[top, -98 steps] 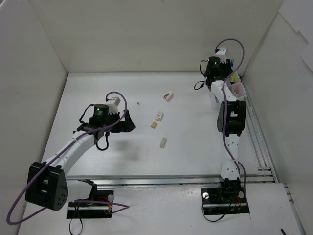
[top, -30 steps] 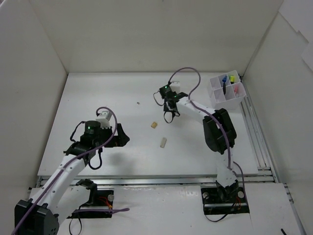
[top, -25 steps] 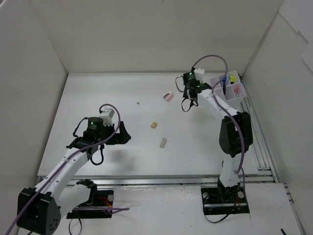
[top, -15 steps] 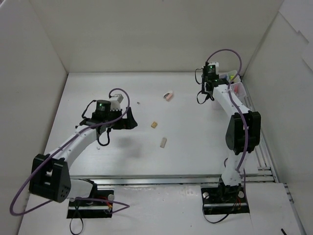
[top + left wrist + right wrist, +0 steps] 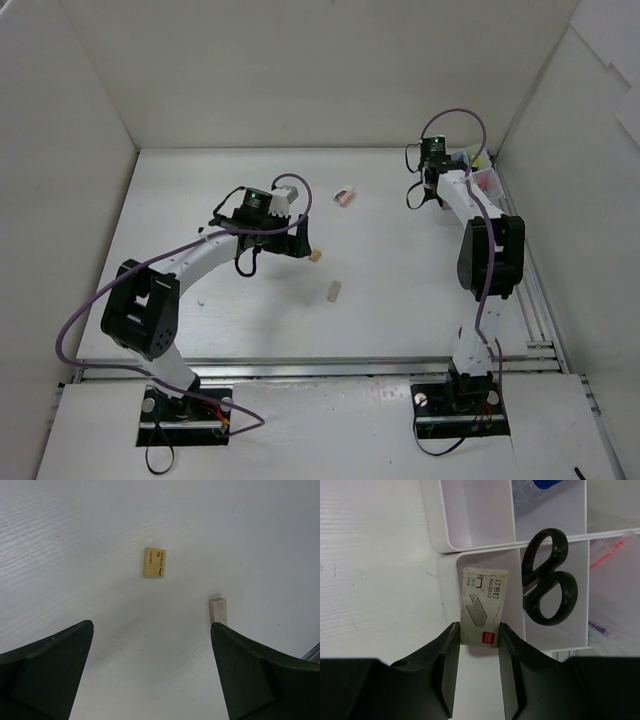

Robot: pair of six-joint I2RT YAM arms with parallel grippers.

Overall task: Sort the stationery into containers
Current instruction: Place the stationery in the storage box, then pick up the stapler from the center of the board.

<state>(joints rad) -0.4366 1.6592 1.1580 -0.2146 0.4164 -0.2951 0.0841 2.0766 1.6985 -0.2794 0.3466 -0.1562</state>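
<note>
Jaws of the right gripper are clamped on a small white staple box, which projects from between the fingertips toward 12 o'clock and is held over the left edge of a compartment of the white organiser box. Black scissors are seen in the adjoining compartment, at 2 o'clock from the staple box and apart from it. Farther off, at 1 o'clock, a clear blue-capped tube lies in the next row, and a thin red pen is visible in the compartment at the right edge. Jaws of the left gripper are spread wide with nothing held between them. On the table a beige eraser lies flat at 12 o'clock beyond the fingertips, clear of both. A paler eraser is found at 2 o'clock, just beside the right-hand fingertip; whether it is touched cannot be told. A pink stapler lies farther still, well apart from the left gripper.
</note>
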